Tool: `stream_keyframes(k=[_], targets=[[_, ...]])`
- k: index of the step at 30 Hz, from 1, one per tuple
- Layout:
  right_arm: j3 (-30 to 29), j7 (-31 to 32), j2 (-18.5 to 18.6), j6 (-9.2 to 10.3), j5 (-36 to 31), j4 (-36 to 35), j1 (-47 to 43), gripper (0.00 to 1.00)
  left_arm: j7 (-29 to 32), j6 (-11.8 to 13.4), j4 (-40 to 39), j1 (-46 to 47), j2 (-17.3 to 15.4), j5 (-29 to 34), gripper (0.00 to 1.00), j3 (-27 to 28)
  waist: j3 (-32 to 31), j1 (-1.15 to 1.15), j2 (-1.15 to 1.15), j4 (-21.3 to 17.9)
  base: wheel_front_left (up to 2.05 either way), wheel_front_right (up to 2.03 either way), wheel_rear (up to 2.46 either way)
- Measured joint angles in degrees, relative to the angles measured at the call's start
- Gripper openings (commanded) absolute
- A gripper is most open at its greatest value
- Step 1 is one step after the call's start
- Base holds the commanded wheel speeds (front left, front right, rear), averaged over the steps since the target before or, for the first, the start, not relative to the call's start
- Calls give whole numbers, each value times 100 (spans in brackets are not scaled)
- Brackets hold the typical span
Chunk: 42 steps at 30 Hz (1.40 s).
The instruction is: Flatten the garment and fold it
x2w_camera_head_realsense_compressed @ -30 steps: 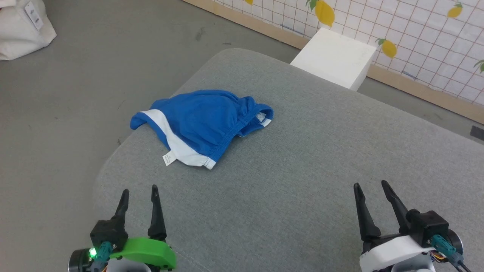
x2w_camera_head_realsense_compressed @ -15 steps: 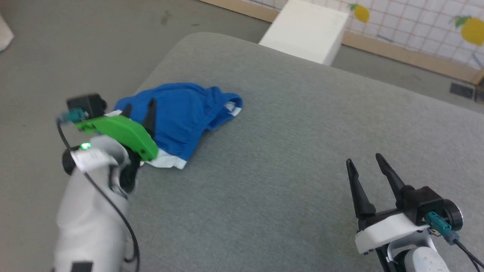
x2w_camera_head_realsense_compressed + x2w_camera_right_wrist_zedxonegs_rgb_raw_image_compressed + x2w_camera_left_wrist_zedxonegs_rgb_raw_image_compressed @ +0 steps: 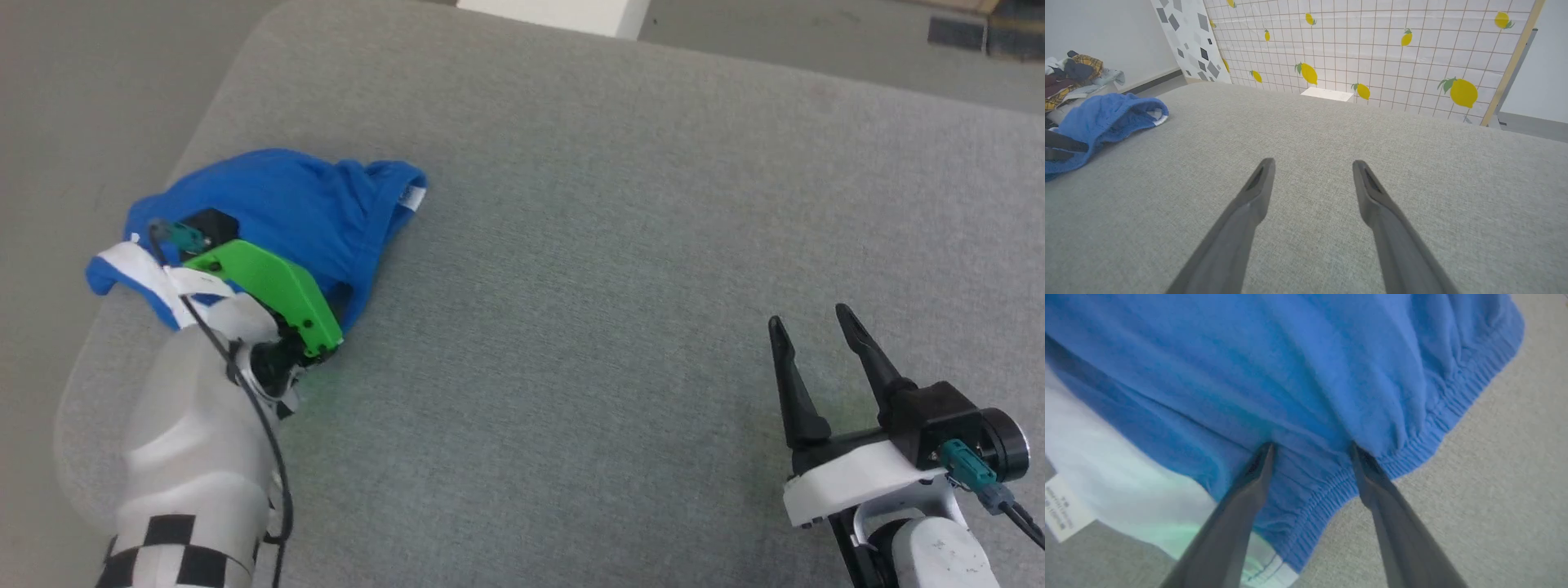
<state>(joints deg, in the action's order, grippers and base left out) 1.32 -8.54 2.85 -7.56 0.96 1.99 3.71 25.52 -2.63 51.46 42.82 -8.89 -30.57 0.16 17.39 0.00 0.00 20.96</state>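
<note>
Left pincer point(image 3: 1311, 447) has reached the garment point(image 3: 286, 196) on the grey upholstered surface point(image 3: 571, 245), spread, tips touching it. Right pincer point(image 3: 807, 315) hovers spread and empty, lower right; lemon-print wall point(image 3: 1372, 41) beyond.

The garment point(image 3: 286, 196) lies on the bench point(image 3: 612, 245) toward its left edge, with floor point(image 3: 82, 98) just beyond on that side. The left end effector point(image 3: 1310, 448) is on top of the garment, its fingertips touching the cloth just inside the waistband point(image 3: 1412, 449), and the tag point(image 3: 1061, 514) lies off to their left. The right end effector point(image 3: 807, 314) sits over bare bench at the near right, well apart from the garment. Behind the bench stands a box point(image 3: 555, 8), and behind that a wall point(image 3: 1372, 41). A pile of clothes point(image 3: 1073, 73) lies beyond the garment, off the bench.
</note>
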Motion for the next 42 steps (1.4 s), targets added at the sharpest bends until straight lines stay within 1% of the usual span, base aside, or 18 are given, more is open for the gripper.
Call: stream_keyframes(k=[3,4,5,10,11,14,17,21,26,30,35,38,42], targets=[[15,9,-1,0,0,-4,1,100,-181,-42,136,11,37,-4,100,-30,155,0,0,-59,0,0,0],[24,25,-1,0,0,-3,4,100,-252,-88,169,20,29,0,64,-60,197,0,0,-72,0,0,0],[36,32,-1,0,0,-1,12,100,-370,-114,166,32,19,5,0,-74,223,0,0,-79,0,0,0],[86,42,-2,-1,5,71,40,100,-1209,-280,166,82,-8,33,0,-109,180,0,0,-81,0,0,0],[90,32,-2,0,18,105,40,100,-1413,-322,111,141,-9,31,0,-114,139,1,0,-76,0,0,0],[121,-38,-3,-1,88,204,43,100,-1782,-404,-168,477,-18,-56,0,-132,-4,0,0,-79,0,0,0],[177,-142,-2,0,232,350,49,100,-1995,-444,-591,876,-51,-159,0,-280,-174,0,0,-126,0,0,0],[246,-269,-4,-1,421,536,68,100,-1991,-445,-1389,1247,-111,-602,0,-740,-375,0,0,-330,0,0,0],[213,-414,-3,-1,588,765,68,100,-1733,-445,-2229,1343,-101,-1211,0,-1314,-578,0,0,-744,0,0,0],[68,-488,-3,0,645,896,48,100,-1313,-446,-2601,1084,66,-1685,0,-1722,-738,0,0,-1138,0,0,0],[-166,-539,3,0,669,1028,-54,100,-643,-446,-2762,168,232,-1904,0,-2416,-920,0,0,-1625,0,0,0],[-236,-563,1,-1,671,1066,-113,100,-115,-446,-2856,-508,333,-2212,0,-2880,-1012,0,0,-1879,0,0,0],[-285,-573,4,0,701,1101,-159,100,378,-443,-2934,-1418,432,-2493,0,-3393,-1112,0,0,-2163,0,0,0]])
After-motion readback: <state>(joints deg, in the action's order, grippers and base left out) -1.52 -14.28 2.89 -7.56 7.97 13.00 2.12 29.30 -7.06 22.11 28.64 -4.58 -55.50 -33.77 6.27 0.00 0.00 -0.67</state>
